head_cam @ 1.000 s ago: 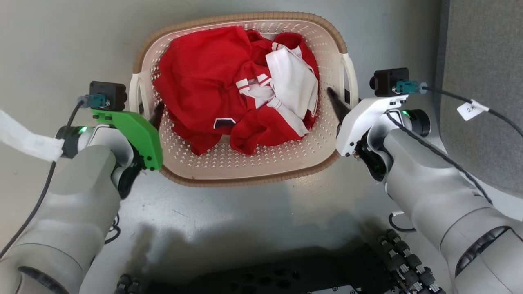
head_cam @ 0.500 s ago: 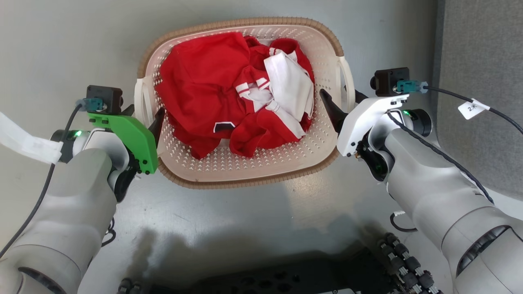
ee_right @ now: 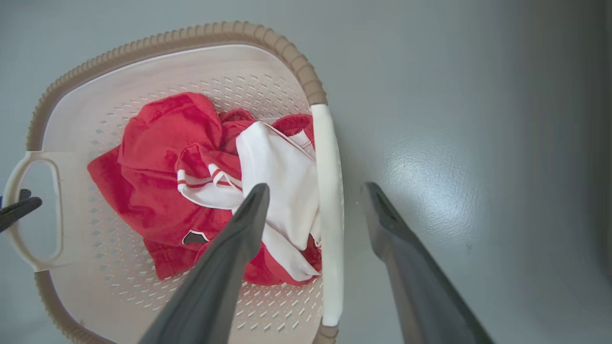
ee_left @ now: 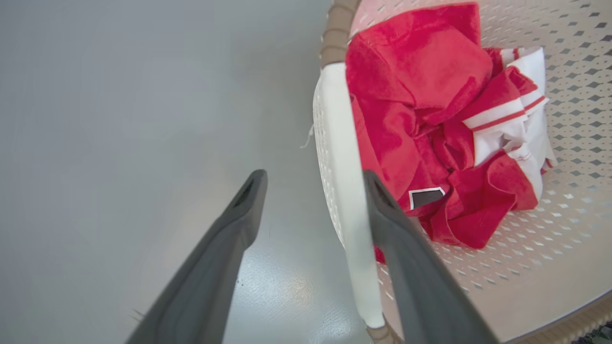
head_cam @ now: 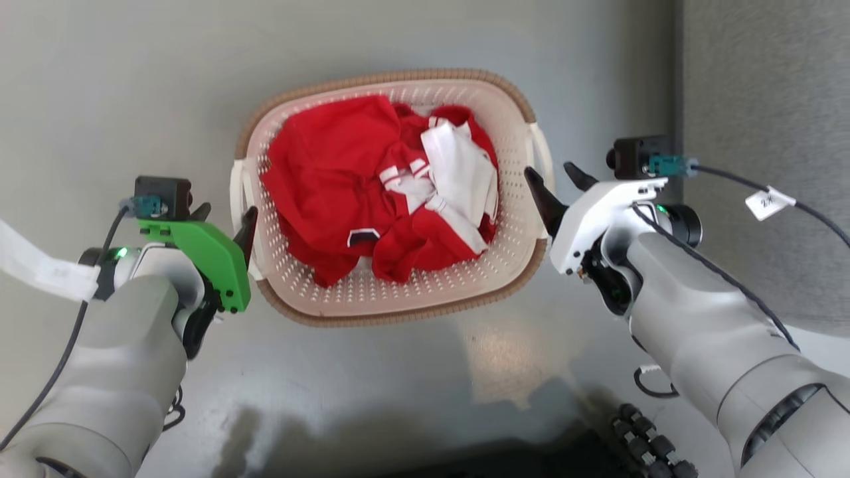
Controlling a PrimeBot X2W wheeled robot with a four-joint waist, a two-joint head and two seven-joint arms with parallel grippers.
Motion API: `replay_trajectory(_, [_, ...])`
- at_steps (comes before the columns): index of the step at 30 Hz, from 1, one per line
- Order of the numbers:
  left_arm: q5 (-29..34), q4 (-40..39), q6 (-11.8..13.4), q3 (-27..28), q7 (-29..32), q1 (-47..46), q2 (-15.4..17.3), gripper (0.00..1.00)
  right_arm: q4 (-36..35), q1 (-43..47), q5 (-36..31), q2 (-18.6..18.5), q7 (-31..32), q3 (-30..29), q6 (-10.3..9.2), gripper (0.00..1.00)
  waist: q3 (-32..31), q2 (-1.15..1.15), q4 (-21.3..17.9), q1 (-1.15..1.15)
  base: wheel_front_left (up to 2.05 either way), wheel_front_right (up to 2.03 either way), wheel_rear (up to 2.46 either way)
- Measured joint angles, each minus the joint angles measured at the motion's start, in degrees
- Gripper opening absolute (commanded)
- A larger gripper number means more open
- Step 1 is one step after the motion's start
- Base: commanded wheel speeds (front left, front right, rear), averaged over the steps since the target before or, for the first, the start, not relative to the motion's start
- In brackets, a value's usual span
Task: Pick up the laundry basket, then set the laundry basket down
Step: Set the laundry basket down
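The laundry basket [head_cam: 398, 312] sits between left gripper [head_cam: 227, 212] and right gripper [head_cam: 548, 170], each wide astride a handle [ee_left: 349, 215].

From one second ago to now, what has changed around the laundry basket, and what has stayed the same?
The left gripper and right gripper have both opened wider and drawn back from the handles of the laundry basket, letting it go. The head camera has also shifted, so the basket looks smaller. Unchanged: the basket sits on the grey floor with the red and white clothes bundled inside.
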Motion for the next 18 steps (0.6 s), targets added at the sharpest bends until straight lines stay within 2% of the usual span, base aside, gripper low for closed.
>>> replay_trajectory(18, [-0.26,-3.91,0.01,-0.15,-4.31,3.39,0.29,1.00,0.36,2.43,-0.25,0.02,-1.56,-0.01,0.51,1.00,-13.28,0.00,-0.98,0.00,0.00,0.00,0.00])
